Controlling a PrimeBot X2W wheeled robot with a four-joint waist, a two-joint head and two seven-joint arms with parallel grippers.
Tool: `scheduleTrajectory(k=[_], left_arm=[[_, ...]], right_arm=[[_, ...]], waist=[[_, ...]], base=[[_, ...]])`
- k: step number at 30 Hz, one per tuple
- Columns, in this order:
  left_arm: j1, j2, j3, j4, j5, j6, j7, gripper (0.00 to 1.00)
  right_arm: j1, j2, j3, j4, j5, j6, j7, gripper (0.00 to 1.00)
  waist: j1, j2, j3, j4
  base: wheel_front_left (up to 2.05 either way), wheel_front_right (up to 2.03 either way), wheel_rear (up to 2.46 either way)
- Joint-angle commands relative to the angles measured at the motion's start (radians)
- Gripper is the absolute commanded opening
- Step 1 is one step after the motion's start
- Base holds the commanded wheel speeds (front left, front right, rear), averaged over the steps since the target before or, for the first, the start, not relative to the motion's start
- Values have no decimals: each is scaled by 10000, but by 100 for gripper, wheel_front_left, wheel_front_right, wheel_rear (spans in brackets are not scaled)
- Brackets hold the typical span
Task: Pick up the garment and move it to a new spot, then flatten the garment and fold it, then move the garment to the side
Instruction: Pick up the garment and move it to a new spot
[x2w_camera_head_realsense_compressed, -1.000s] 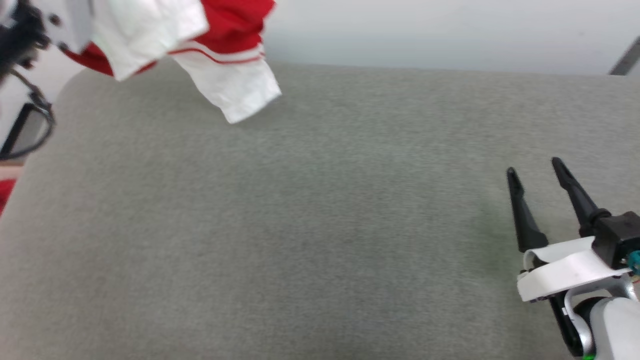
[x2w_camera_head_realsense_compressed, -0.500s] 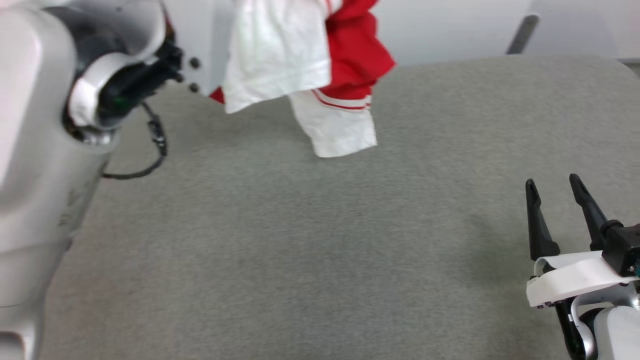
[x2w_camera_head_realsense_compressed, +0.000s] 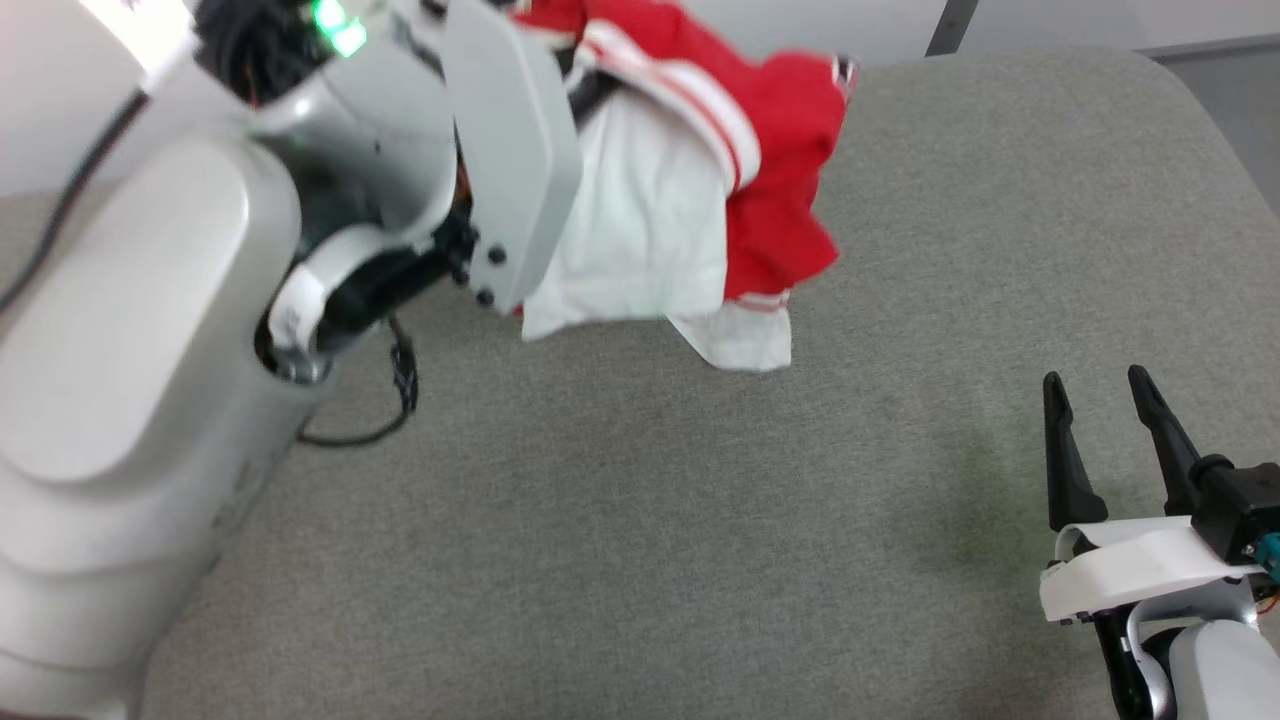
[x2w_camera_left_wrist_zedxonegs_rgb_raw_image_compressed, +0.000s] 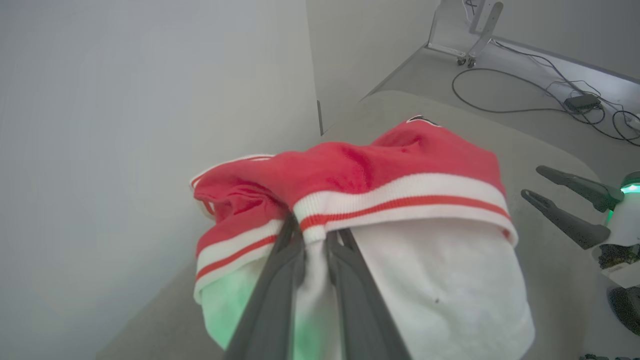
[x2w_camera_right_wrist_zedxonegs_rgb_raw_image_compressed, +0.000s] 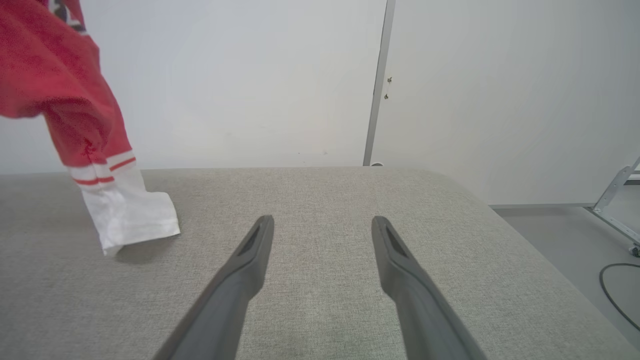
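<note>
My left gripper (x2w_camera_left_wrist_zedxonegs_rgb_raw_image_compressed: 314, 236) has its two fingers pinched nearly together on the shirt (x2w_camera_left_wrist_zedxonegs_rgb_raw_image_compressed: 400, 170), biting the white-and-red striped band where a white sleeve joins the red body. From the left wrist view the cloth bunches over and around the fingertips, red above and white hanging below. From the head view the left arm (x2w_camera_head_realsense_compressed: 150, 330) reaches across the upper left, and the shirt (x2w_camera_head_realsense_compressed: 770, 170) hangs off its far end as a crumpled bundle above the far part of the grey padded table (x2w_camera_head_realsense_compressed: 640, 520), near the middle of the view. One white sleeve (x2w_camera_head_realsense_compressed: 745, 340) trails lowest. In the right wrist view that sleeve end (x2w_camera_right_wrist_zedxonegs_rgb_raw_image_compressed: 130, 220) comes down to the table surface with a shadow under it, but I cannot tell whether it touches or hangs just clear. A bit of black lettering shows at the top edge of the red cloth, too little to read. My right gripper (x2w_camera_head_realsense_compressed: 1093, 378) sits at the lower right, low over the table, well apart from the shirt. Its fingers (x2w_camera_right_wrist_zedxonegs_rgb_raw_image_compressed: 250, 260) stand wide open with nothing between them but bare grey fabric.
</note>
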Motion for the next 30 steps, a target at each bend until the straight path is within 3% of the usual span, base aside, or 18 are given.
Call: scheduleTrajectory(k=[1, 14, 21, 30], left_arm=[[388, 140, -48, -174, -97, 105, 72, 0], [2697, 965, -571, -1030, -208, 683, 340, 0], [3717, 1289, -947, -704, -143, 604, 176, 0], [4538, 1079, -1329, 668, -168, 420, -397, 0]], right_arm=[[-61, 54, -10, 63, 74, 1, -87, 100], [-162, 127, 28, 303, 111, 1, -200, 100], [-333, 149, 271, 459, 194, -1, -246, 100], [-569, 35, 577, 599, 379, 1, -266, 100]], waist=[[0, 0, 94, 32], [0, 0, 336, 445], [0, 0, 499, 588], [0, 0, 669, 704]], base=[[0, 0, 0], [0, 0, 0], [0, 0, 0], [0, 0, 0]])
